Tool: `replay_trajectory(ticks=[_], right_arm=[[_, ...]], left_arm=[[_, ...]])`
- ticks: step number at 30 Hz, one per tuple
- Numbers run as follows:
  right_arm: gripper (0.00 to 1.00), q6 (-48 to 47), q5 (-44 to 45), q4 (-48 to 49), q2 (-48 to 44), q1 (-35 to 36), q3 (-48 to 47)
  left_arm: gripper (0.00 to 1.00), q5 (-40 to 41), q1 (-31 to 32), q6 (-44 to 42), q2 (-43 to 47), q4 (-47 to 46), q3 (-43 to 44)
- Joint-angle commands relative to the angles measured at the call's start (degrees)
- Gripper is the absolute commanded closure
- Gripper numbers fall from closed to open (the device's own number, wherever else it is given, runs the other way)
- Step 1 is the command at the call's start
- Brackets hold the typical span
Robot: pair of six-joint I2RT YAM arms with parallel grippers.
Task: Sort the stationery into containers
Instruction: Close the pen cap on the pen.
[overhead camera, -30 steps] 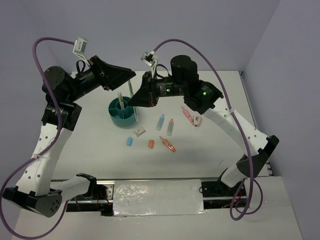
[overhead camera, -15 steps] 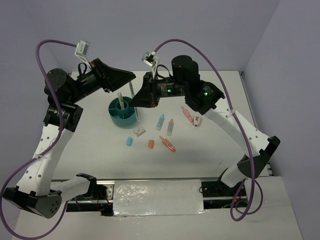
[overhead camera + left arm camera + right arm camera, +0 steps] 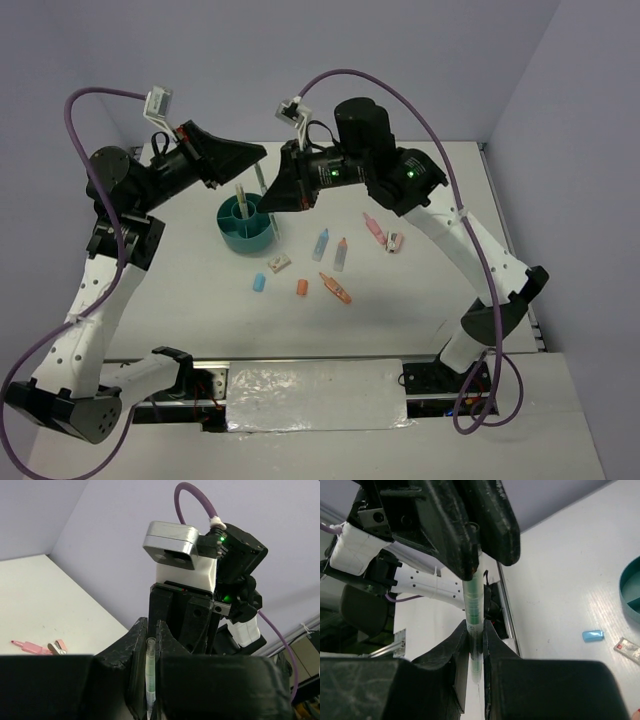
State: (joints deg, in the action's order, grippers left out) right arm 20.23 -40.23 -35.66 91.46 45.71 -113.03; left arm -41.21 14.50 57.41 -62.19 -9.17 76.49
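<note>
Leftmost, the left arm (image 3: 100, 270) is standing up along the table's (image 3: 200, 320) left side and bending over to the right, with the left fingers (image 3: 143, 636) reaching out above the teal tub (image 3: 245, 241). Those fingers are pressing shut on the upper end of a thin clear-and-green pen (image 3: 472, 600). The pen is hanging upright in the air, in front of the tub's right rim as the top camera sees it, and it is touching only the two sets of fingers. A pale stick (image 3: 240, 194) is standing inside the tub, though in which compartment I cannot tell. Just right of the tub, the right fingers (image 3: 464, 637) are clamping tight on the pen's lower end, so both arms are holding the one pen, tip facing tip. In front of the tub, loose pieces are lying apart from one another on the table. A blue eraser (image 3: 258, 284) is lying furthest left. A whitish piece (image 3: 279, 264) is lying just beyond it to the right, and an orange eraser (image 3: 301, 287) is lying further right. A blue marker (image 3: 321, 243) is lying further back, with an orange marker (image 3: 336, 289) in front of it and a pale marker with an orange tip (image 3: 341, 254) just beside it. A pink marker (image 3: 374, 229) and a small pink-and-white piece (image 3: 395, 242) are lying close together under the right arm (image 3: 470, 255), which is arching in from the table's right side.
</note>
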Motion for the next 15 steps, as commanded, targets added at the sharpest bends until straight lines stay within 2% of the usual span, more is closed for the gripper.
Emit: replay_trajectory(ticks=[1,8,15], right_arm=[[1.0,-1.6,-0.55,2.97,2.31,-2.12,-10.35],[1.0,-0.19,-2.57,2.17,8.55,-4.23,-22.31],[1.0,1.83,-3.81,4.46,10.32,-6.6,-23.55]], left_arm=[[1.0,-4.4,0.35,0.25,2.07,1.79,-3.45],[1.0,-4.32,4.04,-0.27,4.36,4.33,-7.14],[1.0,-2.39,9.83,-0.81,6.03,7.06,-9.6]])
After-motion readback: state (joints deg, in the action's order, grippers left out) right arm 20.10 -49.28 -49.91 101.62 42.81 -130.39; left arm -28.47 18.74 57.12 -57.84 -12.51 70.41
